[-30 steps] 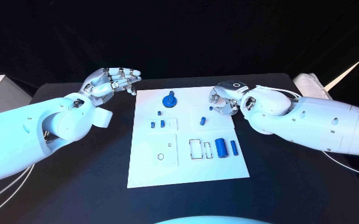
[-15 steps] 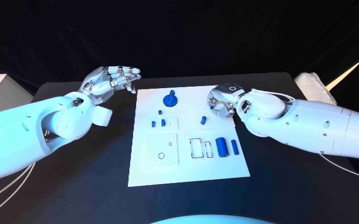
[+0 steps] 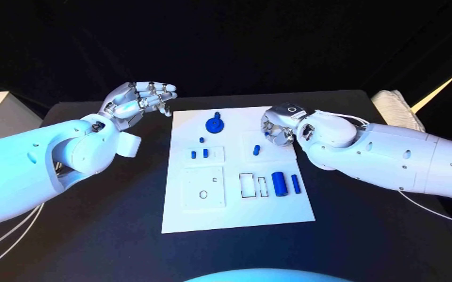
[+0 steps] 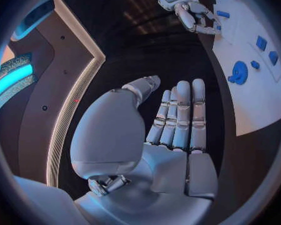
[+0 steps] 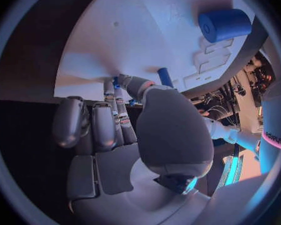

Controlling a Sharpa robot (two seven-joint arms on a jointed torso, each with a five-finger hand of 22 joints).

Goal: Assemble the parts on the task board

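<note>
The right hand [image 3: 279, 127], fingers apart and empty, hovers over the task board's [image 3: 236, 213] upper right, near a small blue peg [image 3: 255, 151]; light, rigid, likely slippery, so pinch its sides. The left hand [image 3: 141, 100] is open.

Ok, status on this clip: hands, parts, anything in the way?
Left hand open, off the task board. Right hand over board's far right, empty; open or shut unclear. Blue parts on board. Nothing in the way.

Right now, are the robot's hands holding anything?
The left hand holds nothing; its fingers are apart, off the task board. The right hand hangs over the board; whether it holds a part cannot be told.
</note>
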